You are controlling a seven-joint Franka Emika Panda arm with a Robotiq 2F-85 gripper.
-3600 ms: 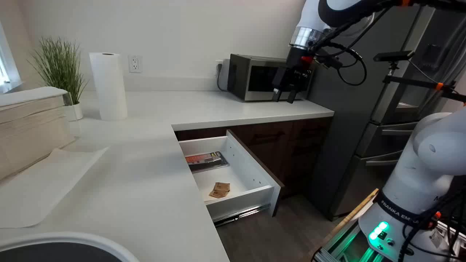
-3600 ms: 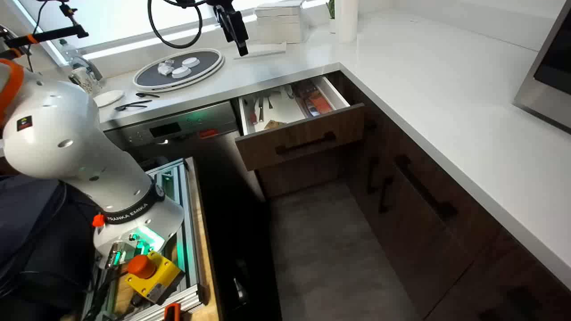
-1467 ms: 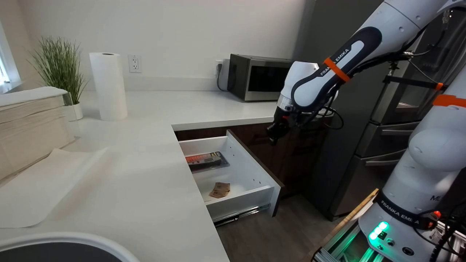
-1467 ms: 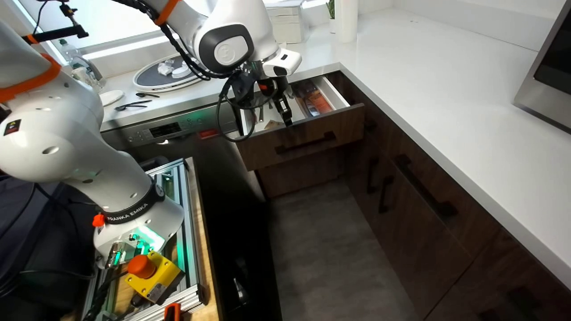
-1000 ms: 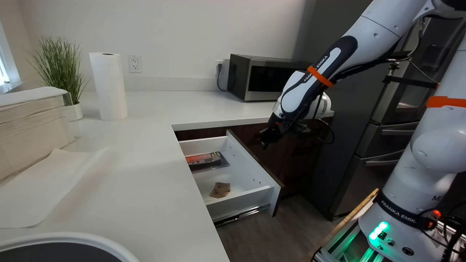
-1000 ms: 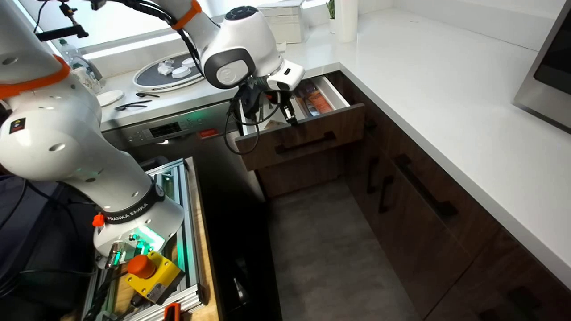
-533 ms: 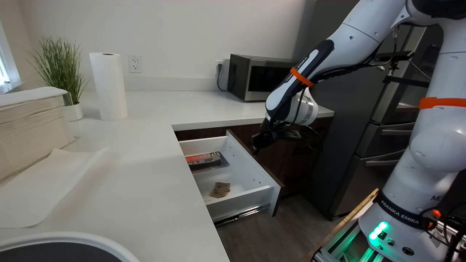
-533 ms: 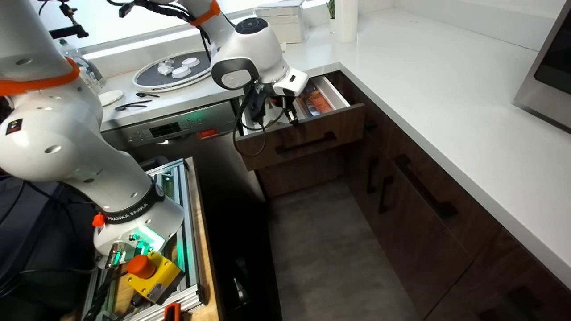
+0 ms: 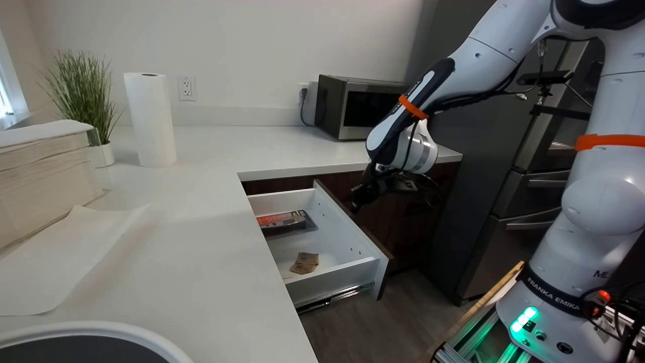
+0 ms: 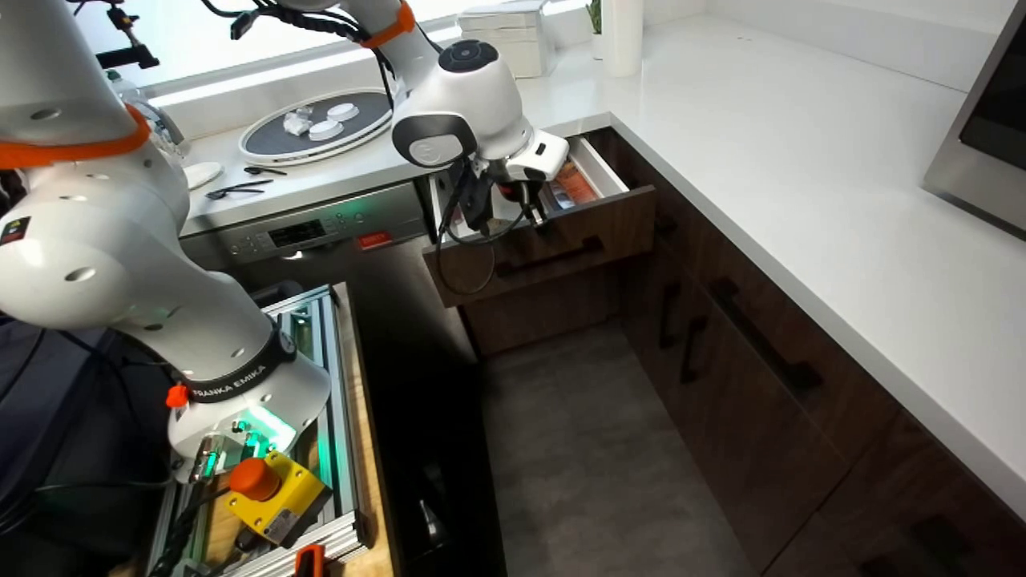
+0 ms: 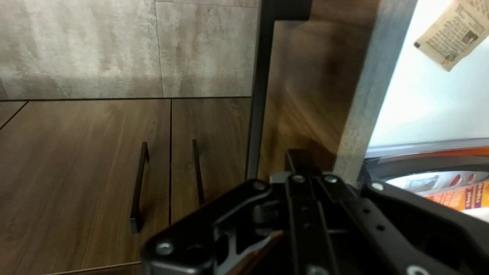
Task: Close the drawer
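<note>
None of the closing looked done: in an exterior view the drawer (image 10: 573, 230) hung well out under the far counter (image 10: 573, 94), left of the right-hand cabinets (image 10: 753, 417), and the gripper (image 11: 305, 164), jaws together and empty, sat by the front panel (image 11: 317, 84), contact unclear, the whole push apparently remaining.

The site is a kitchen (home or workplace cannot be determined). Indicators present are: white countertop (image 10: 761, 144), dark wood cabinets (image 10: 721, 401), microwave (image 9: 360, 108), refrigerator (image 9: 478, 201), paper towel roll (image 9: 150, 121), under-counter appliance (image 10: 409, 296) with control panel (image 10: 335, 227).
</note>
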